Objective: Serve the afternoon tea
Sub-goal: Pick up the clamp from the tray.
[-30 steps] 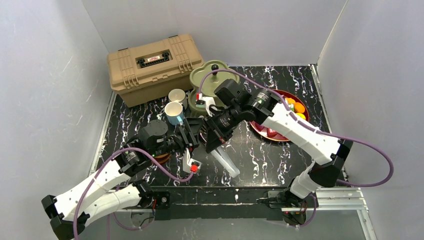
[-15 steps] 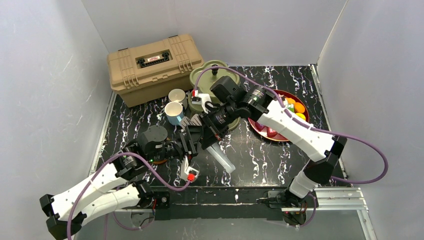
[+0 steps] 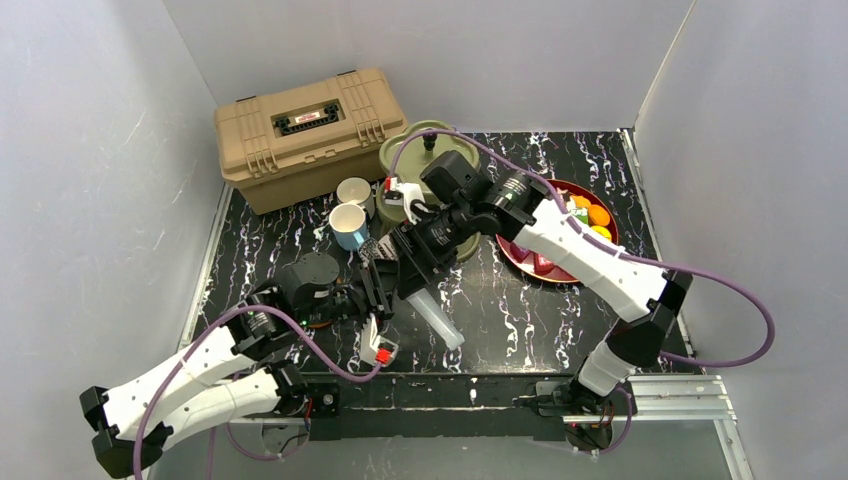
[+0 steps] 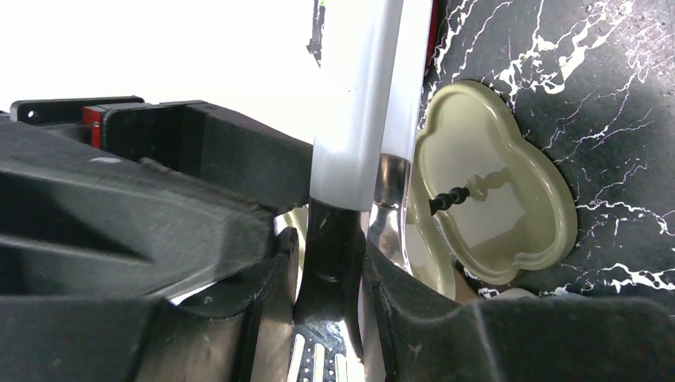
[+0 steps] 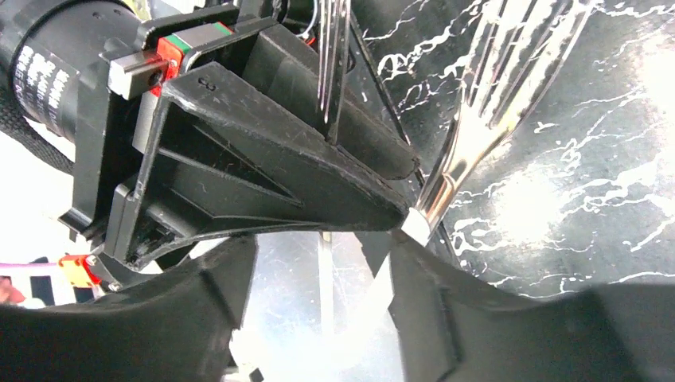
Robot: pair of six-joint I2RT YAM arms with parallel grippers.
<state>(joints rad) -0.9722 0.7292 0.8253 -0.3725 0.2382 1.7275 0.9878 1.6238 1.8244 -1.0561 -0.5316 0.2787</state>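
Note:
A pair of white-handled tongs with fork-shaped ends hangs over the table's front middle. My left gripper [image 3: 376,287] is shut on its metal neck [image 4: 330,247], and the white handle [image 4: 358,103] runs towards that camera. My right gripper [image 3: 405,268] stands open right beside it. In the right wrist view its jaws [image 5: 318,263] are wide apart, one fork-shaped end leans on one finger only, and a second set of tines [image 5: 333,72] shows behind the left gripper. The olive-green stand [image 3: 425,150] is just behind. A white mug [image 3: 353,190] and a light-blue mug [image 3: 347,222] stand to its left.
A tan toolbox [image 3: 305,130] fills the back left. A red round tray [image 3: 540,268] with small colourful toy cakes [image 3: 597,215] lies under the right forearm at the right. White walls enclose the black marbled table on three sides.
My right gripper has opened off the tongs while my left gripper has closed on them. My left gripper has drifted slightly towards the front.

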